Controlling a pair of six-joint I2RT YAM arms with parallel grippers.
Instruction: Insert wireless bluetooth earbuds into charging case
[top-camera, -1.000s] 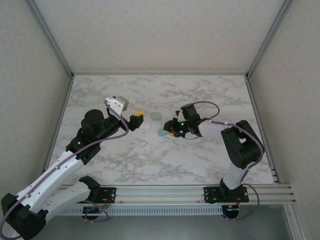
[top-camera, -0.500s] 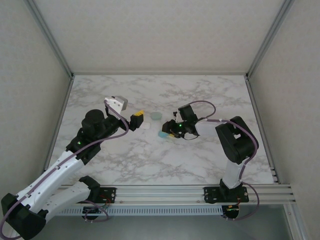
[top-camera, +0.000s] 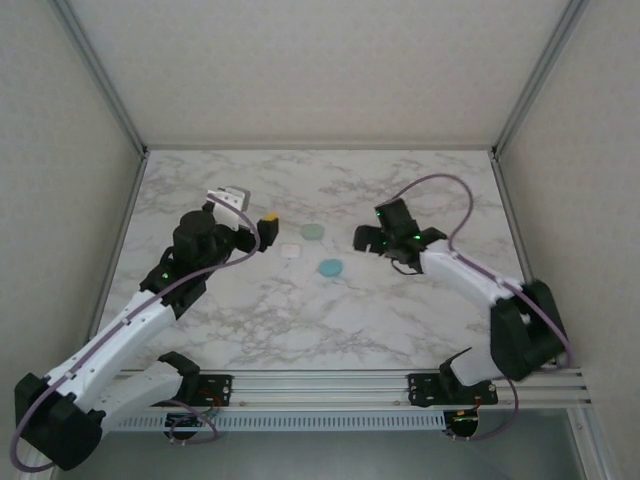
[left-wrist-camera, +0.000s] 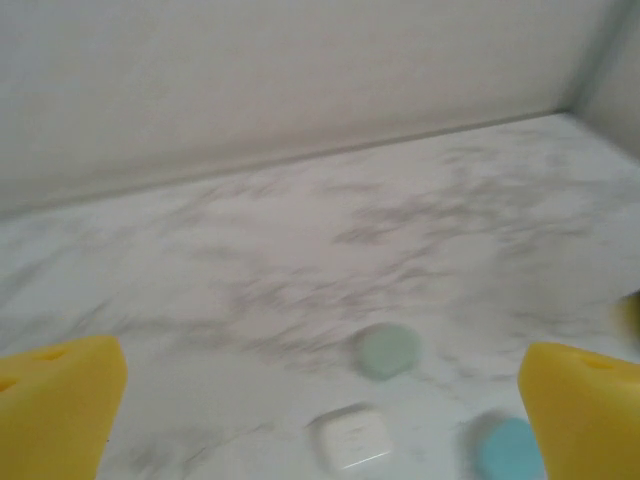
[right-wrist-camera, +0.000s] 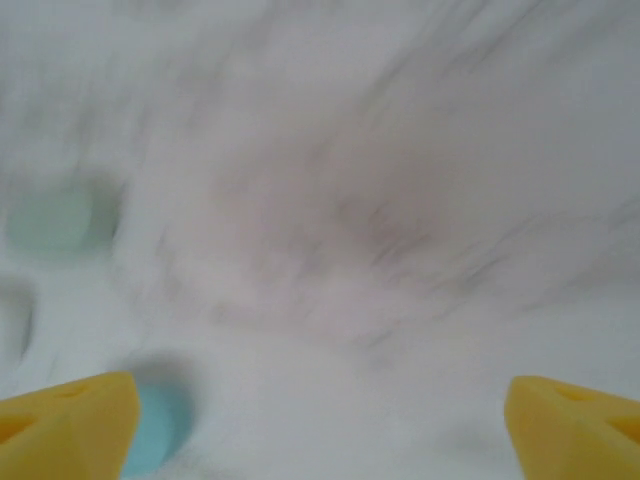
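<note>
My left gripper (left-wrist-camera: 320, 365) hovers over the marble table (top-camera: 250, 330), jaws wide apart with nothing between them; ahead of it lie a white squarish charging case (left-wrist-camera: 350, 437), a pale green round case (left-wrist-camera: 388, 350) just beyond, and a teal-blue round case (left-wrist-camera: 508, 450) to one side; my right gripper (right-wrist-camera: 320, 400) likewise stands spread and empty, the teal-blue case just beside one yellow finger; the three cases sit apart, mid-table, between my grippers; whether earbuds lie inside I cannot tell.
</note>
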